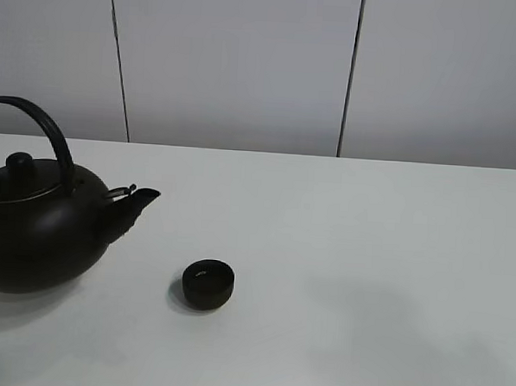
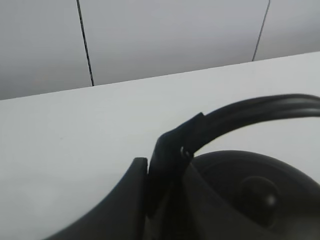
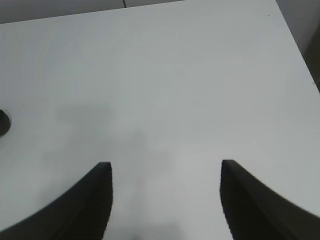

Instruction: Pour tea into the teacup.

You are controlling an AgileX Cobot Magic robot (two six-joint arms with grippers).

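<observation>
The small black teacup (image 1: 207,283) stands on the white table (image 1: 367,251), just right of and below the kettle's spout (image 1: 136,200). The big round black kettle (image 1: 31,233) is held upright just off the table at the far left. In the left wrist view my left gripper (image 2: 162,185) is shut on the kettle's arched handle (image 2: 250,112), near where it joins the body. My right gripper (image 3: 165,172) is open and empty over bare table; the teacup's edge (image 3: 2,122) shows at that view's border. No tea stream is visible.
A grey panelled wall (image 1: 247,63) runs behind the table's far edge. The table's right edge (image 3: 297,50) shows in the right wrist view.
</observation>
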